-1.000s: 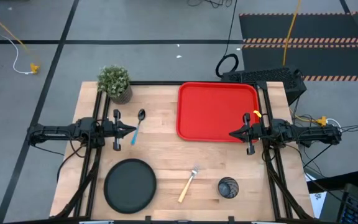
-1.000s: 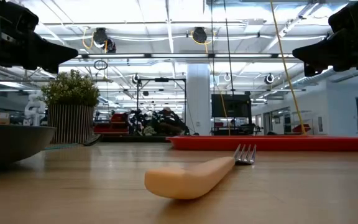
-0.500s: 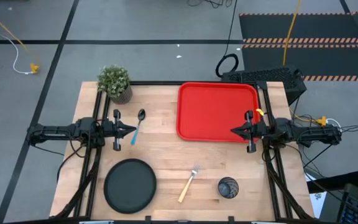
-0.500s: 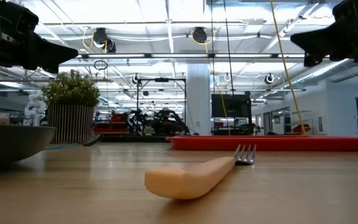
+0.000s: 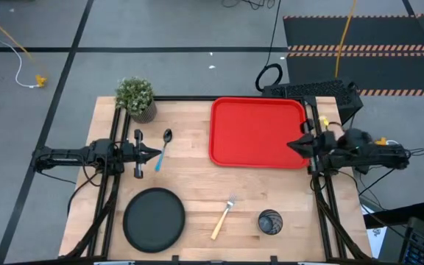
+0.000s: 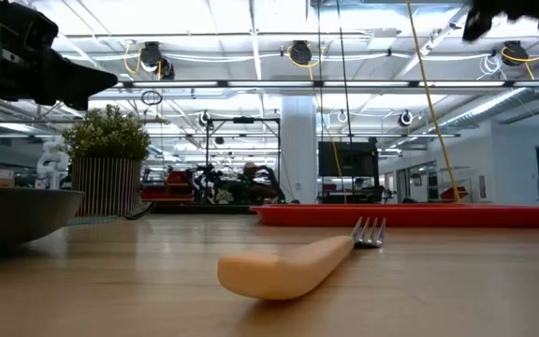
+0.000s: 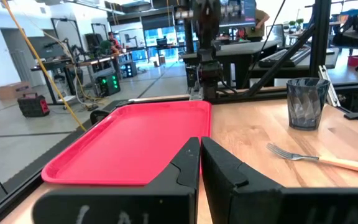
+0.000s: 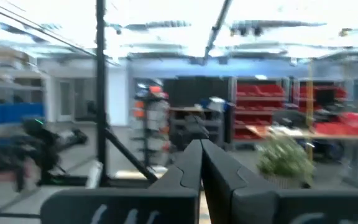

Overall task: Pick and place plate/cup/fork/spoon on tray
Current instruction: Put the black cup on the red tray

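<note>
Beside the red tray [image 5: 256, 131] the right claw [image 5: 294, 145] hangs clenched, empty — the left claw [image 5: 155, 154], likewise clenched, hovers beside the spoon [image 5: 163, 146], near the potted plant [image 5: 136, 96].

Left gripper [image 5: 157, 154] fingers closed, arm reaching in level from the left, right gripper [image 5: 291, 145] fingers closed, raised at the right edge
</note>
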Motion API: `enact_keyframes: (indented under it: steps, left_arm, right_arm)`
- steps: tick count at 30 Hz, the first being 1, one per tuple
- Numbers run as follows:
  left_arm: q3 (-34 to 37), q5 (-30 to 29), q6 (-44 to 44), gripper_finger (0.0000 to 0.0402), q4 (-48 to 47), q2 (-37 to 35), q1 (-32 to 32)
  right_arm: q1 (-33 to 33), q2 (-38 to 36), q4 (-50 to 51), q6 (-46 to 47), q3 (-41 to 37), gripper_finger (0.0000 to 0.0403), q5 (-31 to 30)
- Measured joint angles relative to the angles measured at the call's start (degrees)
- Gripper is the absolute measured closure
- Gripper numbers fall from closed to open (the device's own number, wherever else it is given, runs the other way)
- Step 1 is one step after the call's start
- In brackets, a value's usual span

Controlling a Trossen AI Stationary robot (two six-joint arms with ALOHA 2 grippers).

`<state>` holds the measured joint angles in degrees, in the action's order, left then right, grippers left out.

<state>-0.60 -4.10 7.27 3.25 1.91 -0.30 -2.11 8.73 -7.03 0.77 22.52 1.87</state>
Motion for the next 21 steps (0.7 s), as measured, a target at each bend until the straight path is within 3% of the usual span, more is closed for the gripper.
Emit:
enact_keyframes:
  steps: [7, 14, 21]
  left_arm:
    - [-0.01, 0.01, -0.01, 0.0382, 0.0, 0.02, 0.0]
    - [-0.02, 0.0, 0.0, 0.0382, 0.02, 0.01, -0.01]
    - [0.0, -0.5, 0.04, 0.0382, 0.02, 0.02, -0.02]
  right_arm:
    - [0.0, 10.99, 10.13, 2.8, 17.07, 0.0403, 2.71]
    - [0.0, 23.74, 27.89, 4.59, 34.62, 0.0403, 2.75]
    - [-0.02, 33.78, 40.21, 7.56, 47.04, 0.0403, 2.9]
